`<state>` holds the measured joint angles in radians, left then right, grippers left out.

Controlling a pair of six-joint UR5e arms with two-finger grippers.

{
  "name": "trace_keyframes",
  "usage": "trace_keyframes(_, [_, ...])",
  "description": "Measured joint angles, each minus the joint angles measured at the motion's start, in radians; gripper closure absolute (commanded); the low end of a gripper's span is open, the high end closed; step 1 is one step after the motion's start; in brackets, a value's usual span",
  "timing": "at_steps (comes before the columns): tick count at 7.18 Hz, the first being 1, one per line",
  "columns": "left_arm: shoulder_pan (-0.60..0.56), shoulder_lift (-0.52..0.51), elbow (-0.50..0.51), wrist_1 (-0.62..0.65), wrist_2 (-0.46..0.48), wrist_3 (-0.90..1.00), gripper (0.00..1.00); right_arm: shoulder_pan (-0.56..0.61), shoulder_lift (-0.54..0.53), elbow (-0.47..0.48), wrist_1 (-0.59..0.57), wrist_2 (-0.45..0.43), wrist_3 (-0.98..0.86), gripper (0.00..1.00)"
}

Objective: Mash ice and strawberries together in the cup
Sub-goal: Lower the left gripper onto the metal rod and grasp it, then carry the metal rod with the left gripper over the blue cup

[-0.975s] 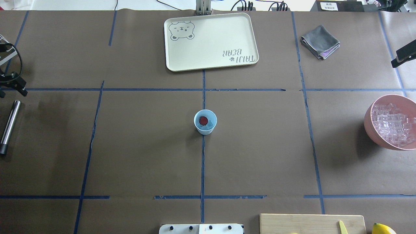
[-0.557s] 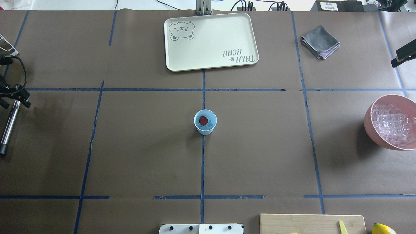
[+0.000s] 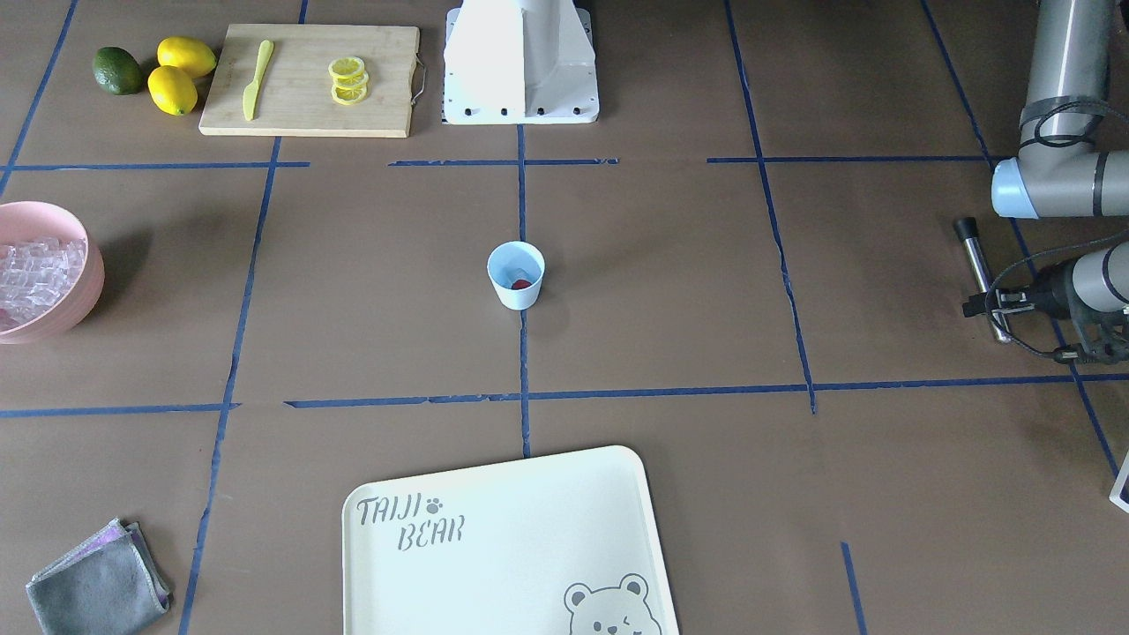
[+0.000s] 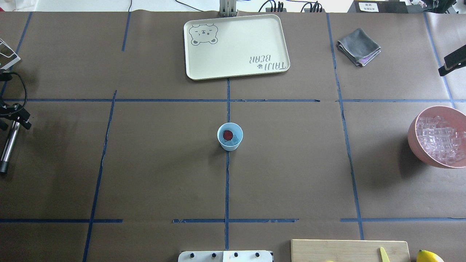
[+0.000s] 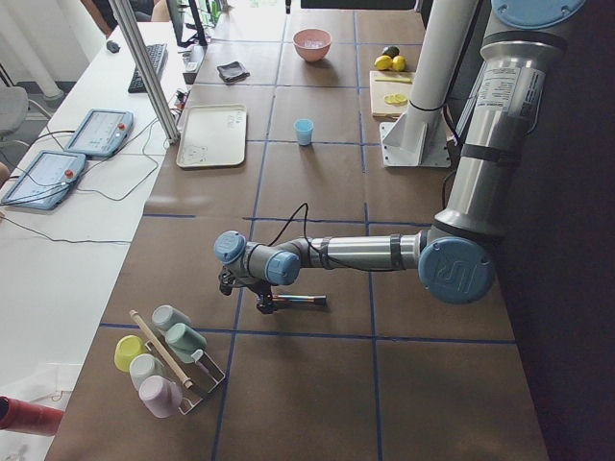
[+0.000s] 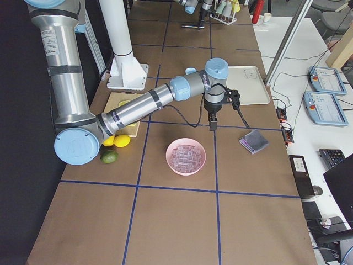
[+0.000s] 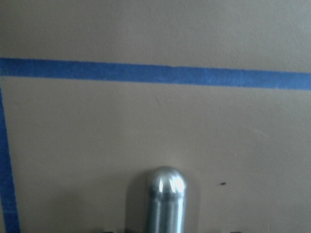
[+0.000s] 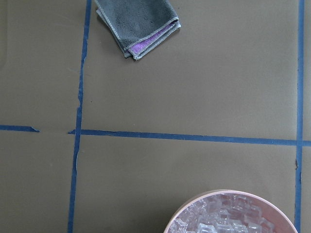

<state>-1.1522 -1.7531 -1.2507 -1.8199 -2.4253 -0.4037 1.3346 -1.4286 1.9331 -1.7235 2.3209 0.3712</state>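
The pale blue cup (image 4: 230, 136) stands at the table's centre with the red strawberry (image 4: 228, 135) and a few ice cubes (image 4: 236, 139) inside; the front view shows the cup (image 3: 516, 275) too. More ice (image 4: 438, 138) fills a pink bowl (image 4: 413, 142) at the right edge. My left gripper (image 4: 12, 118) is low at the far left, open, straddling the far end of a metal rod (image 4: 7, 147); its rounded tip (image 7: 166, 194) shows at the bottom of the left wrist view. My right gripper (image 4: 451, 62) hangs beyond the bowl; it is open.
A cream bear tray (image 4: 236, 45) lies at the far middle and a folded grey cloth (image 4: 358, 47) at the far right. A cutting board (image 3: 309, 79) with lemon slices, a yellow knife, lemons and a lime sits near the base. A rack of cups (image 5: 163, 360) stands at the left end.
My left gripper has moved toward the robot's side and come down over the far end of the metal rod. The right arm, cup and bowl have not moved.
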Motion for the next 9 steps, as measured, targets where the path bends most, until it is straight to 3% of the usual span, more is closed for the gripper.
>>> trace_keyframes(6, [0.003, 0.002, -0.08, 0.0, -0.002, -0.003, 1.0, 0.0, 0.001, -0.002, 0.002, 0.0, 0.001, 0.0])
trace_keyframes(9, [0.039, -0.052, -0.319, 0.006, -0.038, -0.134, 1.0, 0.0, 0.002, 0.0, 0.002, 0.0, 0.001, 0.0])
